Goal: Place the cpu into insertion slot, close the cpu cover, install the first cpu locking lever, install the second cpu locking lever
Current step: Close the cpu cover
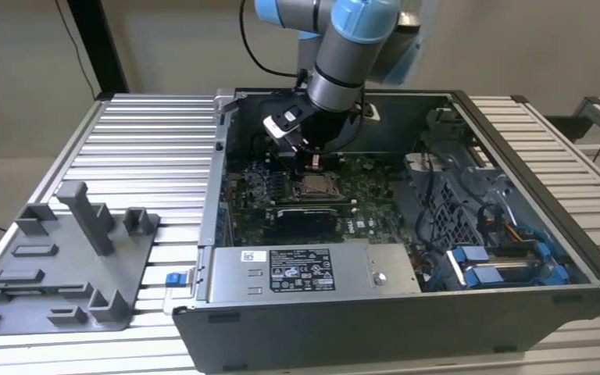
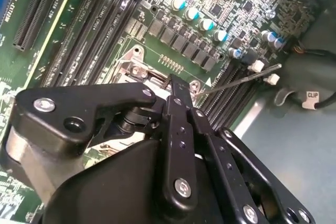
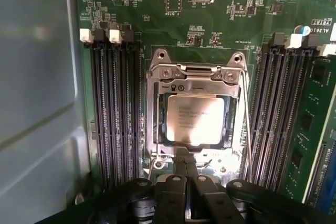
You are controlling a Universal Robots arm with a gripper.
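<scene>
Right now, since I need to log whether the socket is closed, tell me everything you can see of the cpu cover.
The cpu cover is a thin, silvery metal frame with a large square window, lying flat over the cpu, whose grey top shows through it. It sits on the insertion slot, between dark memory slots on the green board. The shut gripper hangs at one edge of it; whether they touch, I cannot tell.

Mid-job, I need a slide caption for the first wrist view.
The cpu sits under the lowered cpu cover, between memory slots, with the shut gripper at the cover's edge.
</scene>
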